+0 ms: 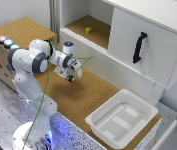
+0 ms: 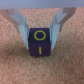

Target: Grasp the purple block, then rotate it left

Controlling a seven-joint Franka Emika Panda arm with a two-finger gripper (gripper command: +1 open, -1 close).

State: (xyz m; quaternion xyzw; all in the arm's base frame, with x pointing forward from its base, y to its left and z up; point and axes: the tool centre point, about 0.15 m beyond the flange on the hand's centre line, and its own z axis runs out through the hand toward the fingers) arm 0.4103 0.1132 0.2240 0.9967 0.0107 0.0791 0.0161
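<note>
The purple block (image 2: pixel 40 42) sits on the cork surface in the wrist view, with a yellow ring on its upper face and a yellow bar on its front face. My gripper (image 2: pixel 40 37) straddles it, one finger (image 2: pixel 22 29) pressed to one side and the other finger (image 2: pixel 60 24) to the opposite side, so it is shut on the block. In the exterior view my gripper (image 1: pixel 69 73) is low over the cork counter (image 1: pixel 88 92), near the shelf unit. The block itself shows there between the fingers.
A white tray (image 1: pixel 122 117) rests on the counter toward the exterior view's right. Behind stands a white cabinet with a black handle (image 1: pixel 139 47) and an open shelf holding a small yellow-green object (image 1: pixel 88 30). A cork-topped box (image 1: pixel 18 30) sits at the exterior view's left.
</note>
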